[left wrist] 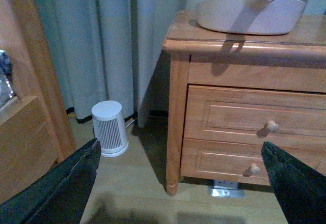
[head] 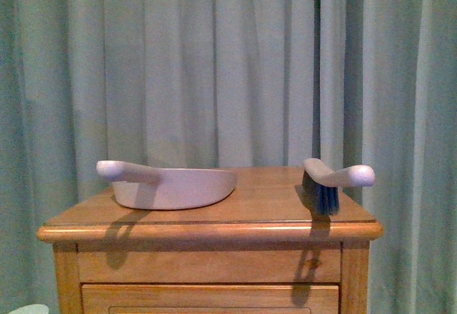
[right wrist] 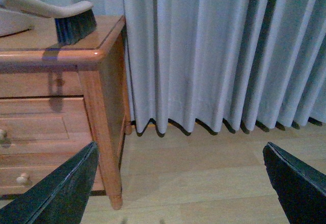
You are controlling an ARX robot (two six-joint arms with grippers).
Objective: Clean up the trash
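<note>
- Dustpan (head: pixel 175 185) and brush (head: pixel 332 182) lie on the dresser (head: pixel 214 230) top, handles outward; probably staged one per arm.
- Left gripper (left wrist: pixel 179 143) and right gripper (right wrist: pixel 180 145): both spread, empty, below the dresser top.
- Trash: not visible in any view.

Dim, bluish cast, soft grain, overhead light, dustpan (head: pixel 175 188) shadow down cabinet (head: pixel 207 265) front

Your left gripper (left wrist: pixel 179 150) with jaws spread wide, beige dustpan (left wrist: pixel 244 15) atop the wooden cabinet (left wrist: pixel 244 76), white ribbed canister (left wrist: pixel 109 128) on floor beside it.
</note>
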